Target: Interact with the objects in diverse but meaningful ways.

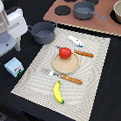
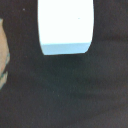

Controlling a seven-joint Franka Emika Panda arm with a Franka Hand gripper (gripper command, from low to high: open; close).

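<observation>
Banana (image 1: 58, 92) lies at the placemat's (image 1: 96, 55) near edge, tomato (image 1: 65, 53) on the round board (image 1: 65, 63) mid-mat. Carton (image 1: 14, 66) stands off the mat on black tabletop; the wrist view shows it (image 2: 65, 26) directly below, probably pre-grasp. Gripper (image 1: 8, 33) hovers above; jaws are open. Next: descend centred, close on 1 carton.

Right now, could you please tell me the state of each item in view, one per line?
tomato: sitting on the round wooden plate
banana: lying flat on the placemat
carton: upright on the black table, off the placemat
bottle: lying on its side
grey pot: upright, no lid, appears empty
fork: lying flat beside the plate
end effector: above the carton, open
</observation>
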